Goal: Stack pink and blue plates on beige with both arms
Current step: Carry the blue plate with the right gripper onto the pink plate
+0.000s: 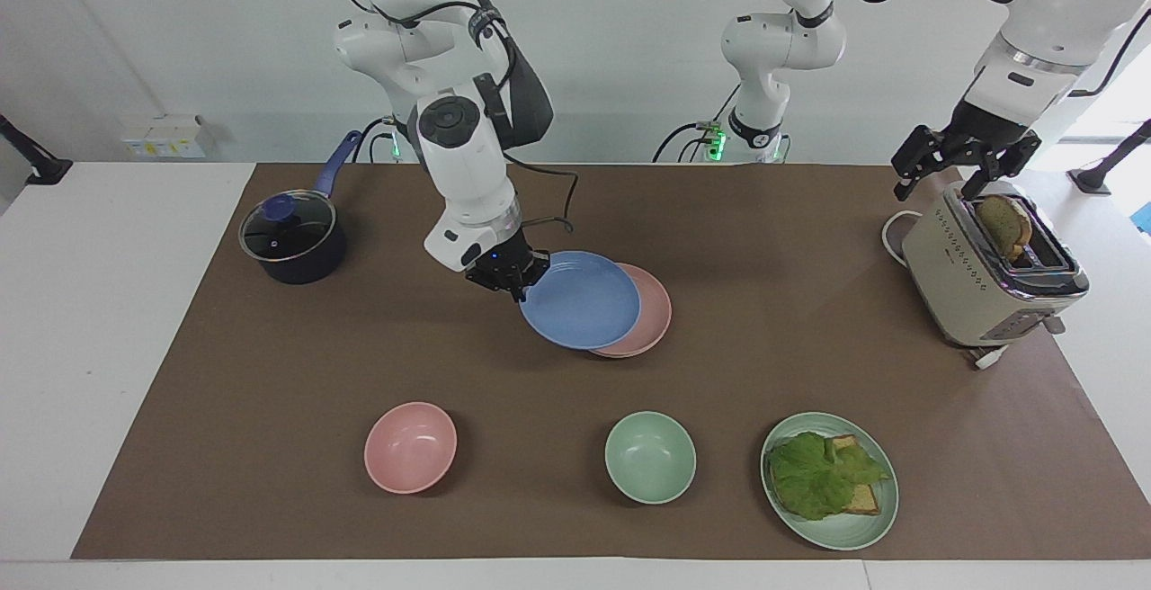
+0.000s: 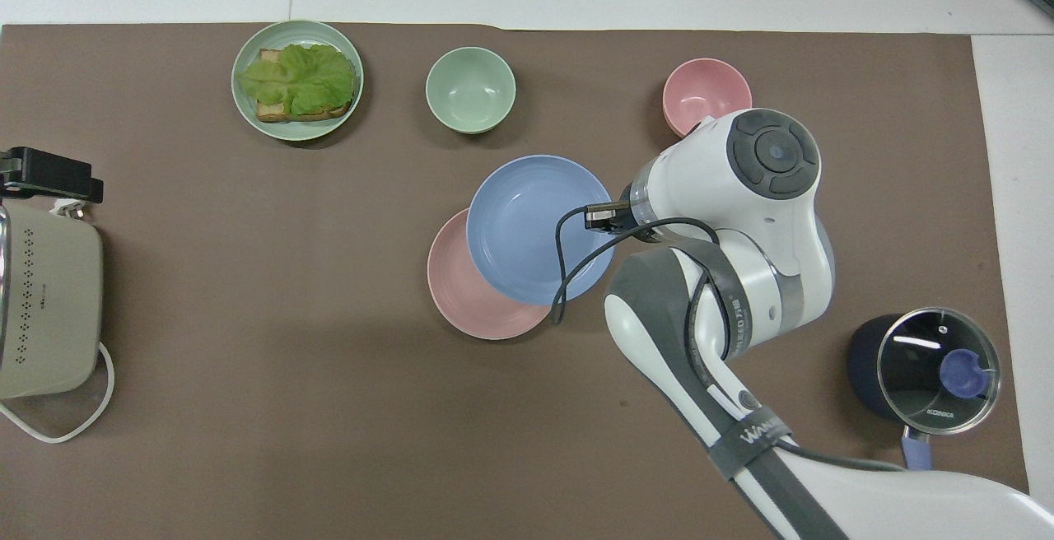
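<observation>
My right gripper is shut on the rim of the blue plate. It holds the plate slightly tilted in the air, partly over the pink plate. The pink plate lies flat at the middle of the brown mat. The beige plate is hidden beneath the pink one; only a thin second rim shows under its edge. My left gripper hangs open over the toaster, holding nothing.
A dark pot with a glass lid stands at the right arm's end. Farther from the robots are a pink bowl, a green bowl and a green plate with lettuce and toast.
</observation>
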### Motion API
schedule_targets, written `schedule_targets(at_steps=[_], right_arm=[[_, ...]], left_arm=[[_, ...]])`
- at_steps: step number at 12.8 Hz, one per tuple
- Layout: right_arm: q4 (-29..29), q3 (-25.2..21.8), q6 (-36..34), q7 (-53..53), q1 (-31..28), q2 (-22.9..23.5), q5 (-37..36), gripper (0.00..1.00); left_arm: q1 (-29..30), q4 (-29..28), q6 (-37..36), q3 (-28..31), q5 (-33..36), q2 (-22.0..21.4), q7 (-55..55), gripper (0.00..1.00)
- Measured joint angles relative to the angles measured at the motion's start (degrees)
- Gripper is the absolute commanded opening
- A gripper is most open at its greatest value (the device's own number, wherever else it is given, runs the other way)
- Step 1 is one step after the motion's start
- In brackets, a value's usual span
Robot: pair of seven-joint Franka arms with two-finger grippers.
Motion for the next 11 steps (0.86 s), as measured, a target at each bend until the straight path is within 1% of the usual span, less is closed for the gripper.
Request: schedule_targets(at_steps=[3,6,11], right_arm=[[-0.02,-0.08,0.72,0.36,0.54,0.35,1.0,0.0],[-0.06,-0.04,3.42,3.65,2.97,1.79,1.65,0.0],[-0.37,-0.05,5.89,3.89,3.69,3.77,1.65,0.0]], left_arm=[[0.0,0.0,0.0,0.0,0.0,0.0,0.0,1.0],[0.0,0.0,0.0,0.0,0.0,0.0,0.0,1.0],[0.0,0.0,0.0,0.0,0.0,0.0,0.0,1.0]])
